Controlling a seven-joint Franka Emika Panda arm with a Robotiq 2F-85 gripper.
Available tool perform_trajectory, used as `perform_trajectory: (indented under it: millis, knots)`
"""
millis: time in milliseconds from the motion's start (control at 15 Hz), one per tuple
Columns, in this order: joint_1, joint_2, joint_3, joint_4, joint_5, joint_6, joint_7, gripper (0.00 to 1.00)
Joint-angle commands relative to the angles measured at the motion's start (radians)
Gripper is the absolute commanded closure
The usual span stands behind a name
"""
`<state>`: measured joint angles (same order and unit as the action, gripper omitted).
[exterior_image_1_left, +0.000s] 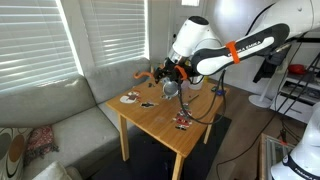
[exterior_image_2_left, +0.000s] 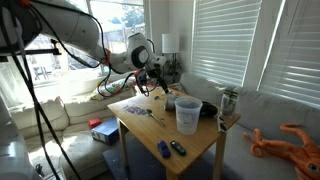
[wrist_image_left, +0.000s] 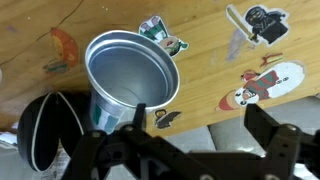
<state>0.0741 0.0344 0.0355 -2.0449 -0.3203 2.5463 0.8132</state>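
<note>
Open gripper above a shiny cup on a wooden table.

In an exterior view the gripper (exterior_image_1_left: 172, 80) hangs just over the cup (exterior_image_1_left: 170, 90), which is small and hard to make out on the square table (exterior_image_1_left: 160, 120). In an exterior view a plastic tub stands upright, pale and tapered, beside an open black zip case. In the wrist view the fingers (wrist_image_left: 268, 135) are spread wide. One tip overlaps the cup's metallic rim, the case is partly hidden by the gripper, and flat stickers (wrist_image_left: 265, 85) lie on the grained wood.
</note>
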Motion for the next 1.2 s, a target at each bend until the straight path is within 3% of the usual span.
perform_trajectory:
  millis: [0,267,733,1133]
  knots:
    - [-0.005,-0.005,0.003,0.011,0.105,-0.006,0.038,0.0]
    - [-0.023,-0.024,-0.018,0.007,0.079,0.035,0.127,0.0]
    - [-0.06,0.042,-0.064,0.024,-0.093,0.044,0.279,0.0]
    - [-0.032,0.141,-0.092,0.064,-0.094,0.17,0.365,0.0]
